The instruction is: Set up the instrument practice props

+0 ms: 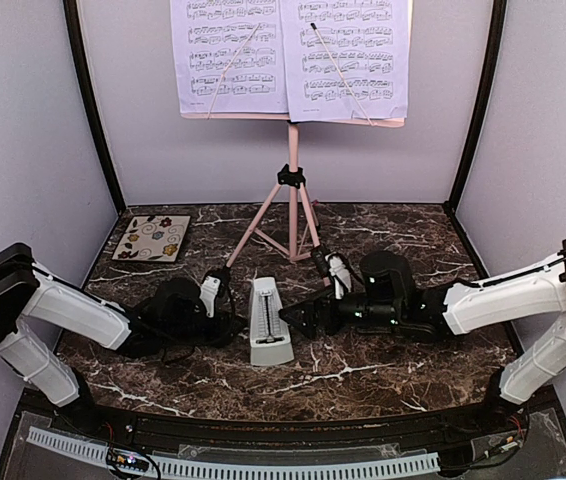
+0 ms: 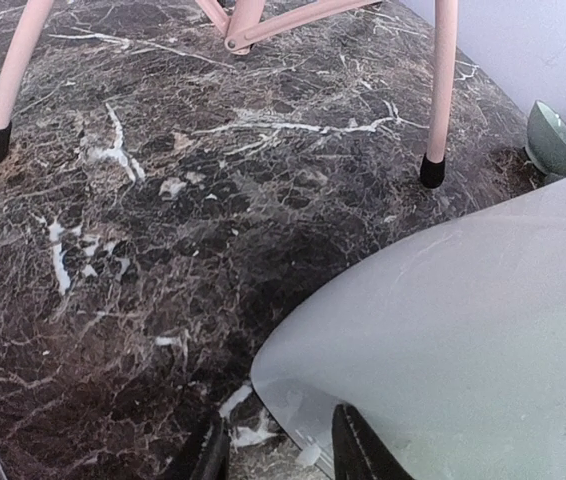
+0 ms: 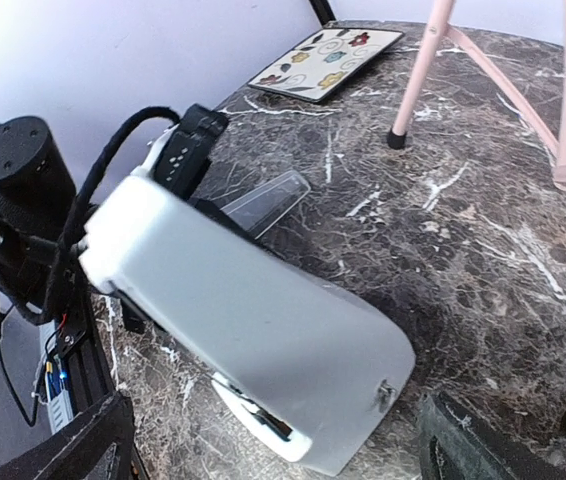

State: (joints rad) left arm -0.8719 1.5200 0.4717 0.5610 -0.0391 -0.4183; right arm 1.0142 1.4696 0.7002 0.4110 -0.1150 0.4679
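Observation:
The pink music stand (image 1: 292, 190) stands at the back centre on its tripod legs. Two white sheet-music pages (image 1: 290, 55) rest on its desk. The white-grey metronome (image 1: 268, 322) stands upright at the table's middle. My left gripper (image 1: 231, 322) is low at its left side and my right gripper (image 1: 306, 318) at its right side. In the left wrist view the left gripper (image 2: 281, 452) is open, with a lower corner of the metronome (image 2: 463, 340) between its fingers. In the right wrist view the right gripper (image 3: 283, 438) is wide open around the metronome (image 3: 253, 320), not touching it.
The floral tile (image 1: 152, 238) lies at the back left and also shows in the right wrist view (image 3: 328, 60). In the left wrist view a pale part of my right gripper shows beyond the metronome near a stand leg (image 2: 441, 90). A clear plastic strip (image 3: 263, 200) lies beside the metronome.

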